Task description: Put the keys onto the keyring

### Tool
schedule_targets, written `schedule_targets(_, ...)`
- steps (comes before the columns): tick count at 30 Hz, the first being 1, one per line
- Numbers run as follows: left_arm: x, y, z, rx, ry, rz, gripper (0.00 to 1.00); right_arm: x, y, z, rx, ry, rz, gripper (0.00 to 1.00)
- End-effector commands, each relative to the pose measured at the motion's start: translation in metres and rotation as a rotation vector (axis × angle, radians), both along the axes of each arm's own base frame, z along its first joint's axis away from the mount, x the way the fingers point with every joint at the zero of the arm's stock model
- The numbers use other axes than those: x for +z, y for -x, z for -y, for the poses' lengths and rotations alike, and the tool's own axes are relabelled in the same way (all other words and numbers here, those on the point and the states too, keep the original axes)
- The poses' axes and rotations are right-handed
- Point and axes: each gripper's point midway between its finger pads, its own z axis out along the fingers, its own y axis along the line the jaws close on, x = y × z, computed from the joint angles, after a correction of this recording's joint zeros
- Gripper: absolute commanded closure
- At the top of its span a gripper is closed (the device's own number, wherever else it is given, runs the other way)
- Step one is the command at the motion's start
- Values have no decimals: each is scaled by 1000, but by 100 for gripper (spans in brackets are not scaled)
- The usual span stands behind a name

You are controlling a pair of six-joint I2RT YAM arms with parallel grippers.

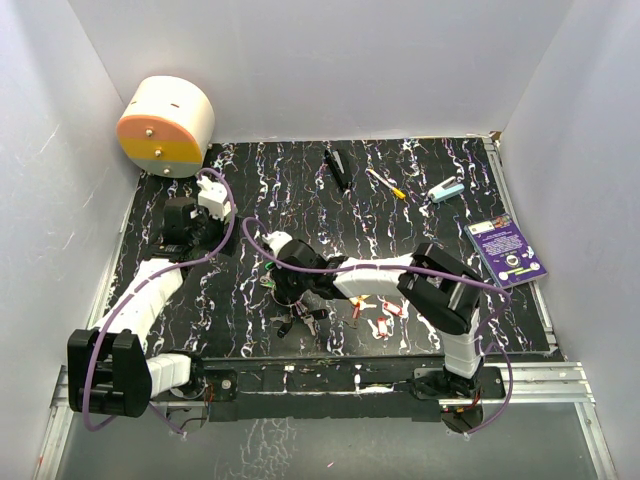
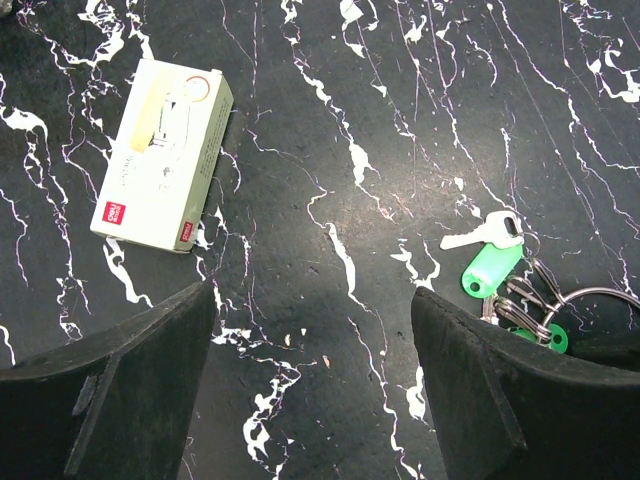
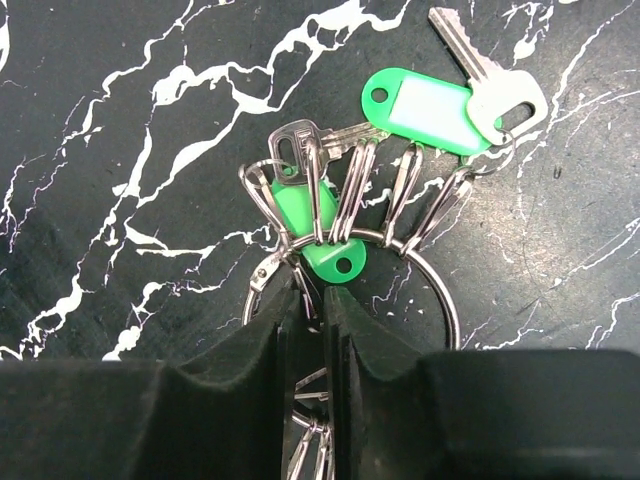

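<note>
Right gripper [image 3: 307, 312] is almost shut, seemingly nipping the keyring [image 3: 453, 300] near its 10 o'clock, tho contact's hidden. Left gripper [image 2: 315, 300] gapes wide, empty. Loose keys [image 1: 385, 322] lie at 4 o'clock from the ring, top view. Best hold ring pinned firm so left can thread.

Plain white walls [image 1: 330, 60] on three sides, black counter [image 1: 300, 190] veined with white, soft even light, metal rail [image 1: 540, 378] along near edge

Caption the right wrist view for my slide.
Right pincer pinching the keyring, green-tagged keys fanned above it on the black marbled tabletop.
</note>
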Motion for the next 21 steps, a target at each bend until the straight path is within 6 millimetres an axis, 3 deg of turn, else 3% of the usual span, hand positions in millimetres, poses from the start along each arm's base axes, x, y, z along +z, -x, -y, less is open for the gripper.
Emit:
schedule_targets(1,8,0,-1,-3,0,33,23,0,-11,-3,-22,-11,11,82)
schedule_targets(7,9,-2,-1,-4,2,30,23,6,-45,36,-181,20,20,92)
schedule_targets(13,10,-6,1,-5,10,30,23,51,-90,87,-355,-5,96,92)
schedule_targets(16,10,-8,3,-7,20,24,23,74,-99,96,-360,3,125,92)
schedule_targets(21,10,-10,6,-18,31,15,23,75,-92,106,-334,76,79,92)
